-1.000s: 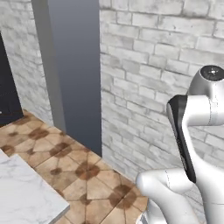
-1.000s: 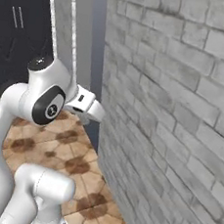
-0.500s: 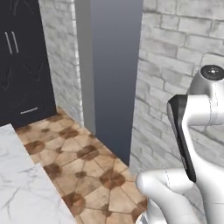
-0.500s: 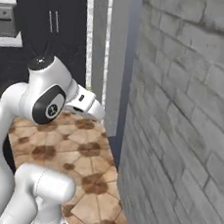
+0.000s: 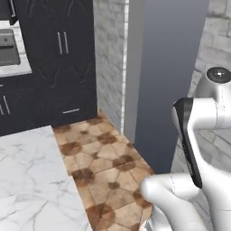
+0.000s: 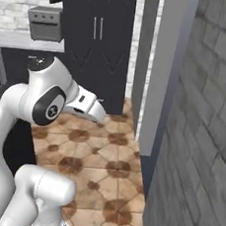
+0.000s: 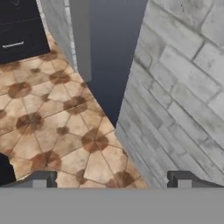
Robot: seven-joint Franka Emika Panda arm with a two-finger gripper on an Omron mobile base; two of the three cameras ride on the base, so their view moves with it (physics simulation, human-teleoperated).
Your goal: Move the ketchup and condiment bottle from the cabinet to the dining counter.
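1. Hovering over the tiled floor (image 7: 65, 127) beside a brick wall (image 7: 183, 100), the gripper (image 7: 111, 178) has its jaws spread wide, holding nothing.
2. Dining counter (image 5: 31, 180) fills the left base view's lower-left corner.

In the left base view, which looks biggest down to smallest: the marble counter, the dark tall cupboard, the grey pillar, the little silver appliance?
1. Grey pillar, though nearness may inflate it.
2. Dark tall cupboard, close behind; unsure.
3. Marble counter, partly cut off.
4. Silver appliance, clearly smallest.
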